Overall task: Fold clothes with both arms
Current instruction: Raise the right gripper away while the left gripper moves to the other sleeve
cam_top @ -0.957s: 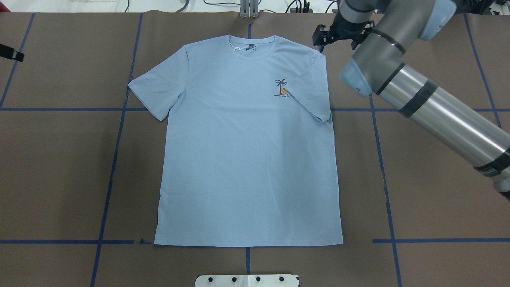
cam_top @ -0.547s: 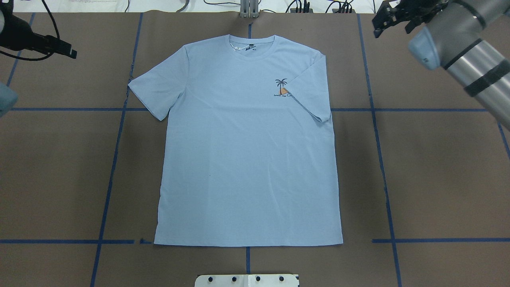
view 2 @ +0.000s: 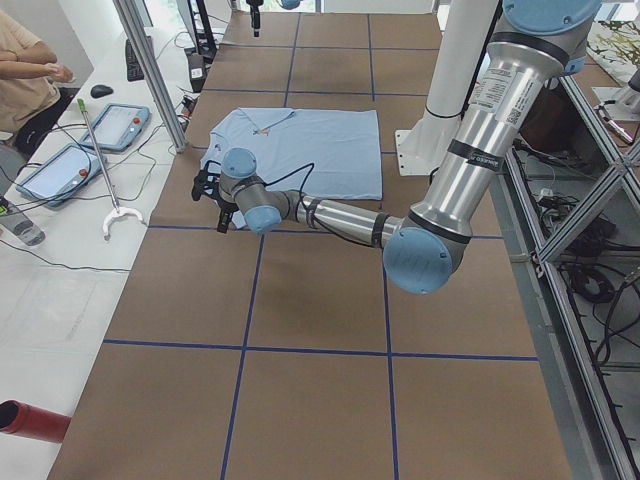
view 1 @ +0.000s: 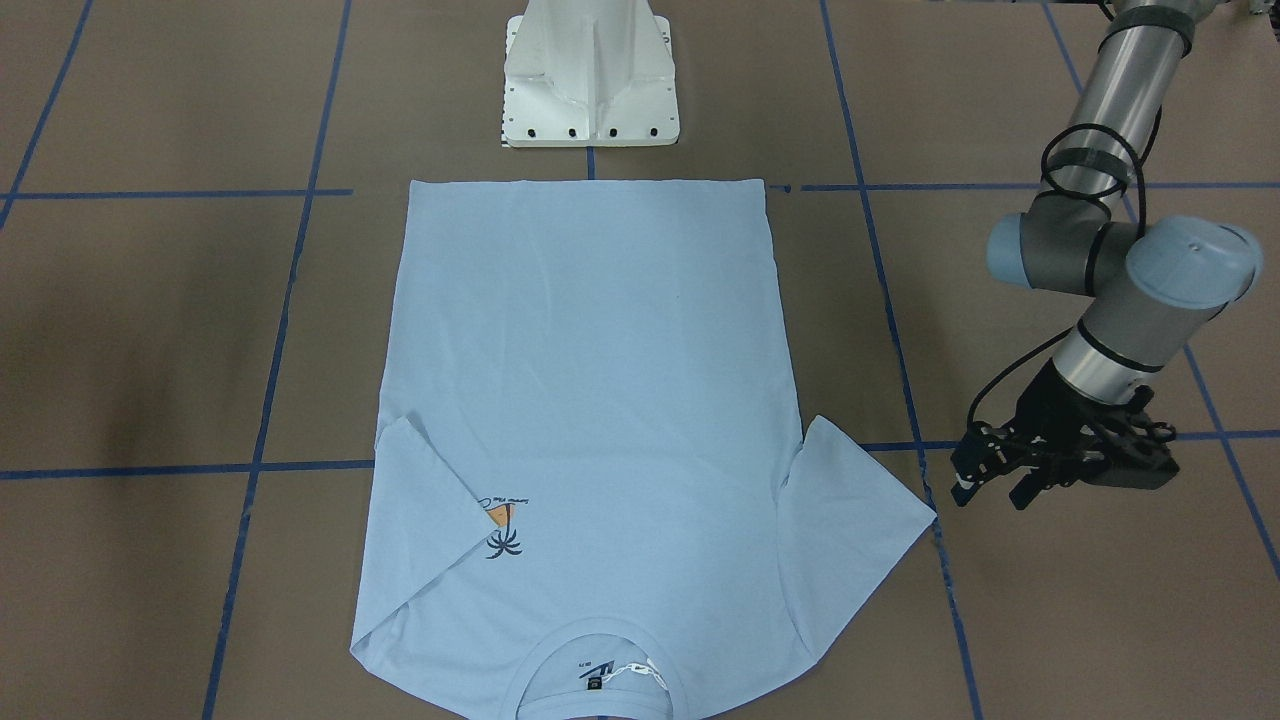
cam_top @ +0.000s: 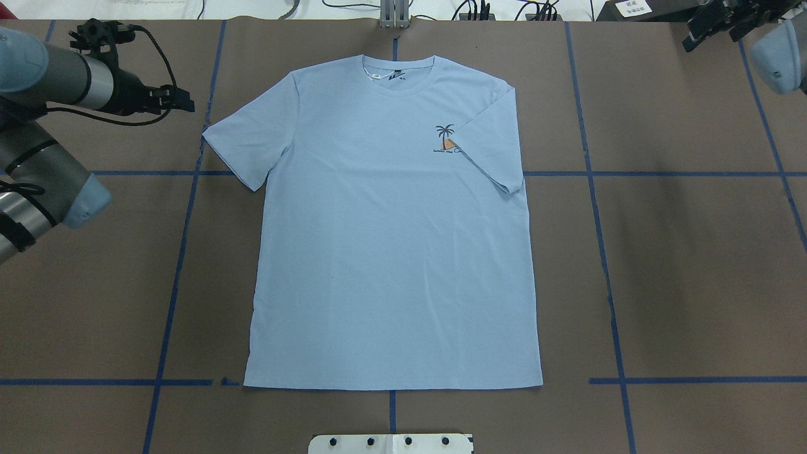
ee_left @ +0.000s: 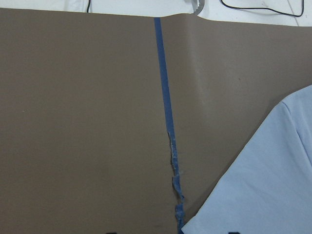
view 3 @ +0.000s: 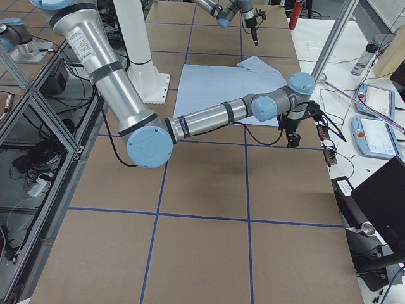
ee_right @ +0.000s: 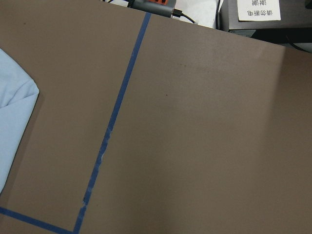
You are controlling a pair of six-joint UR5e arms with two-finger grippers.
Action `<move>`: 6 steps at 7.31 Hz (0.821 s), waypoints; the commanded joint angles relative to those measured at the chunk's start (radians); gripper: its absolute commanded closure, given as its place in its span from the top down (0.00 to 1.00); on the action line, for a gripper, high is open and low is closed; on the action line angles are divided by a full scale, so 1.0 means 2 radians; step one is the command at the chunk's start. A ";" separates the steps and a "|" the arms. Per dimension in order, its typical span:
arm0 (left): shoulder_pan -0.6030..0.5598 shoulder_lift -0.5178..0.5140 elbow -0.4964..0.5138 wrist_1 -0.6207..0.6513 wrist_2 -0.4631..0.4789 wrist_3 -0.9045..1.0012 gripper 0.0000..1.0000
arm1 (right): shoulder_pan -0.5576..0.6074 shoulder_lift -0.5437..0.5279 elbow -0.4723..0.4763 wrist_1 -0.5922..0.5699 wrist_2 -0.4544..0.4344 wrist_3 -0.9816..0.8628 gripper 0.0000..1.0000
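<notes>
The pale blue T-shirt (cam_top: pixel 391 239) lies flat, front up, collar (cam_top: pixel 398 70) at the far edge and hem toward the robot's base. Its sleeve (cam_top: pixel 495 148) on the overhead view's right is folded in beside the palm-tree print (cam_top: pixel 445 139); the other sleeve (cam_top: pixel 243 148) is spread out. My left gripper (cam_top: pixel 184 102) (view 1: pixel 990 488) hovers open just off that spread sleeve's outer edge, holding nothing. The left wrist view shows the sleeve's edge (ee_left: pixel 263 185). My right gripper (cam_top: pixel 709 31) is open and empty at the far right corner, well away from the shirt (ee_right: pixel 12 112).
Brown paper with blue tape lines (cam_top: pixel 183 252) covers the table. The white pedestal base (view 1: pixel 590 90) stands at the near edge behind the hem. Cables and a metal post (cam_top: pixel 394 12) line the far edge. A side bench holds tablets (view 2: pixel 60 170), with a person (view 2: pixel 25 70) seated there.
The right arm has swung away from the shirt's shoulder to the far right corner. The left arm has come in from the left toward the spread sleeve. The shirt has not moved.
</notes>
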 commanded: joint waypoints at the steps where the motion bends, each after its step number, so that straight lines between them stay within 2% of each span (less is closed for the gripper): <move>1: 0.022 -0.022 0.039 -0.029 0.037 -0.026 0.72 | 0.001 -0.003 0.000 0.001 0.001 -0.002 1.00; 2: 0.026 -0.022 0.045 -0.029 0.038 -0.027 0.68 | 0.001 -0.003 0.000 0.001 0.000 -0.002 1.00; 6: 0.040 -0.035 0.066 -0.029 0.038 -0.027 0.68 | 0.001 -0.006 0.000 0.001 -0.001 -0.002 1.00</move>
